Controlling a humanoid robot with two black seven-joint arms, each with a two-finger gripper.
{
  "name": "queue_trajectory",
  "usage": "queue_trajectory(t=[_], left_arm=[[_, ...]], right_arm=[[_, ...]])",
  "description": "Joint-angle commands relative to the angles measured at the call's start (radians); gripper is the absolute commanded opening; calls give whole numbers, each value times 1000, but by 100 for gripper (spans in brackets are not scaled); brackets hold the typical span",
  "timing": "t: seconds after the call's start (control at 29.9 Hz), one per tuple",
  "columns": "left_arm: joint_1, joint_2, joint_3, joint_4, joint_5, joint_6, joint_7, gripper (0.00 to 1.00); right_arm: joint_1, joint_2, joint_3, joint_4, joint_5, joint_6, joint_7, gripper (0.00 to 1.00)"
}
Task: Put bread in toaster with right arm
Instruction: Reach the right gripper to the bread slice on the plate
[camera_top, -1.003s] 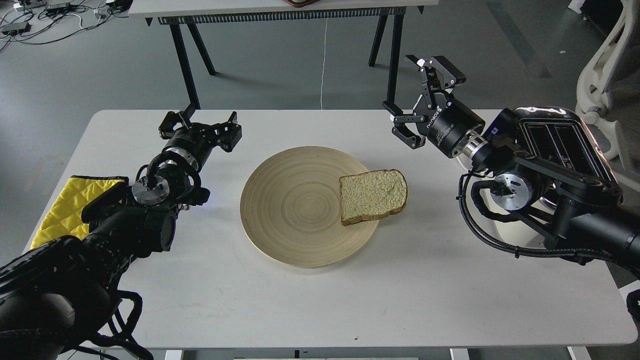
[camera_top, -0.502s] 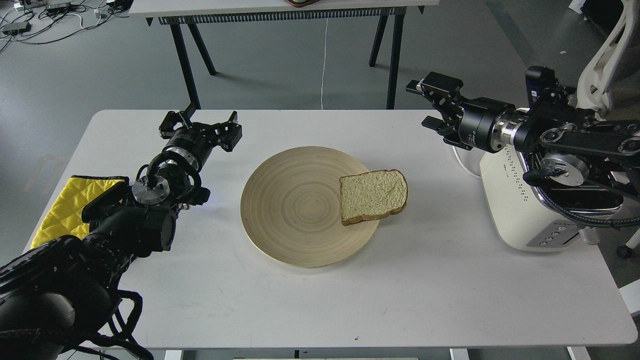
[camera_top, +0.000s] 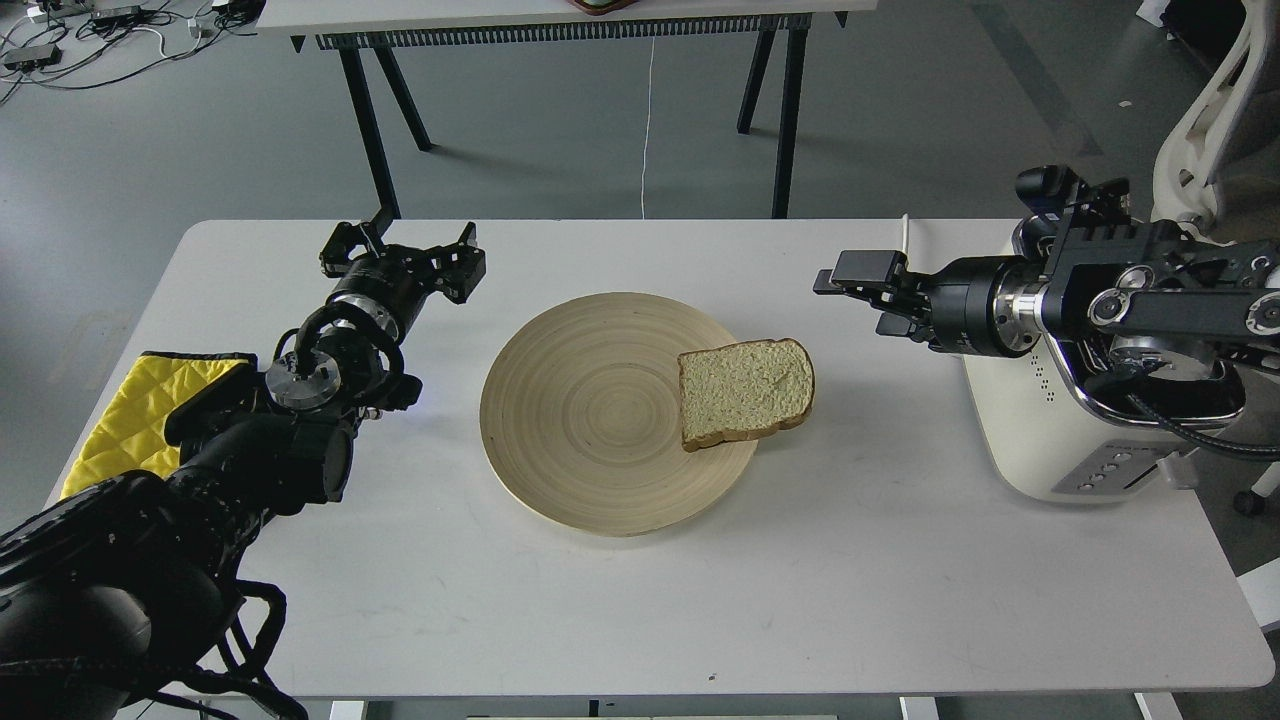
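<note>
The slice of bread (camera_top: 745, 392) lies flat on the right rim of a round wooden plate (camera_top: 580, 420) in the middle of the white table. The cream-white toaster (camera_top: 1035, 440) stands at the table's right edge, its top mostly hidden by my right arm. My right gripper (camera_top: 866, 296) points left, above the table, up and to the right of the bread and clear of it. Its fingers stand apart, open and empty. My left gripper (camera_top: 400, 248) is open and empty at the far left of the plate.
A yellow quilted cloth (camera_top: 150, 400) lies at the table's left edge under my left arm. The toaster's white cord (camera_top: 905, 236) runs off the far edge. A white chair (camera_top: 1205, 130) stands right of the table, and another table (camera_top: 560, 20) stands behind.
My right arm has swung down and to the left. Its gripper has turned and dropped closer to the bread. The left arm and the bread have not moved.
</note>
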Motion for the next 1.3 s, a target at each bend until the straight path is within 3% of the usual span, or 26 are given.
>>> queue_trajectory(t=[0.0, 0.64, 0.9, 1.27], left_arm=[[0, 0, 0, -1, 0, 0, 0, 100], [0, 0, 0, 1, 0, 0, 0, 100], [0, 0, 0, -1, 0, 0, 0, 100], [0, 0, 0, -1, 0, 0, 0, 100]], right_arm=[[-9, 23, -21, -7, 0, -1, -32, 97], [-171, 169, -5, -135, 20, -69, -33, 96], [-197, 186, 15, -150, 23, -129, -33, 91], [-216, 198, 40, -142, 28, -126, -32, 61]])
